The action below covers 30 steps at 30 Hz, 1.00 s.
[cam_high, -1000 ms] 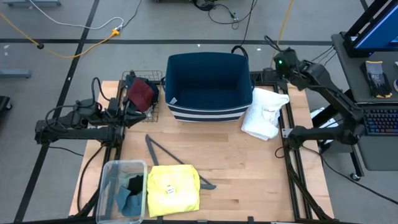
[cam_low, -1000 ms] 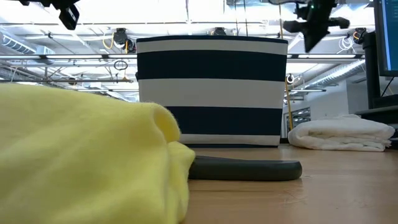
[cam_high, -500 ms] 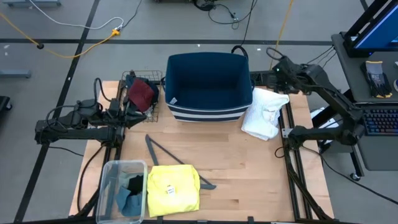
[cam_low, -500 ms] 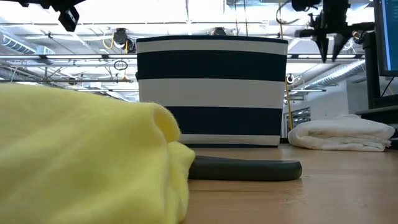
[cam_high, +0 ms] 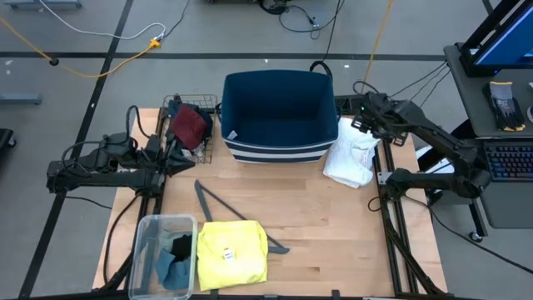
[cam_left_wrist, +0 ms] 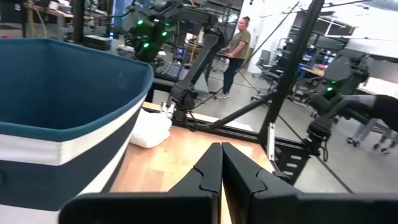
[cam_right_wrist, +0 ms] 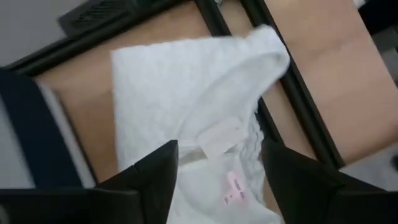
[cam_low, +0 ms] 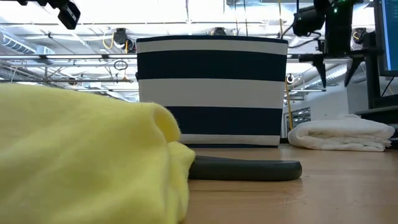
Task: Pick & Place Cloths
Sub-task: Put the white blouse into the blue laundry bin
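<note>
two grippers are seen: right gripper (cam_low: 334, 73) is spread above white shirt (cam_high: 352, 154) at table's (cam_high: 333, 225) right edge; left gripper (cam_left_wrist: 221, 163) is pressed together.

Wooden worktop (cam_high: 333, 225): carries everything below.
Navy fabric bin with white stripes (cam_high: 277, 114): at the far middle of the worktop.
Black wire basket (cam_high: 188, 125): just left of the bin, with a maroon cloth (cam_high: 190, 125) in it.
Folded white shirt (cam_high: 354, 152): just right of the bin, at the worktop's right edge.
Clear plastic box (cam_high: 163, 253): at the near left corner, with dark and grey-blue cloths (cam_high: 176, 257) inside.
Folded yellow T-shirt (cam_high: 232, 253): touching the box's right side.
Thin grey clothes hanger (cam_high: 218, 202): between bin and T-shirt, partly under the T-shirt.
Left gripper (cam_high: 173, 155): at the left edge, beside the basket.
Right gripper (cam_low: 334, 73): above the white shirt.
</note>
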### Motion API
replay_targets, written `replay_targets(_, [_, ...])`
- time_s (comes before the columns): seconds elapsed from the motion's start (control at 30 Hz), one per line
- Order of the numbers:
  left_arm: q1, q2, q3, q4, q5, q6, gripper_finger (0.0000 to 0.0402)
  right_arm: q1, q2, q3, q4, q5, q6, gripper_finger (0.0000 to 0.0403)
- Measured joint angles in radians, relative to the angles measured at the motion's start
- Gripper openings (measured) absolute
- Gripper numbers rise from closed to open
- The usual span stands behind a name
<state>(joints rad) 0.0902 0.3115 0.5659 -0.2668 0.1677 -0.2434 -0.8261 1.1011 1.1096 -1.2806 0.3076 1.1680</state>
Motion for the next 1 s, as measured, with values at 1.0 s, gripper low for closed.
replay_targets(1.0, [0.000,0.000,0.000,0.003,-0.037,-0.058,0.0017,0.003,0.001,-0.430,0.345,-0.102,0.208,0.0272])
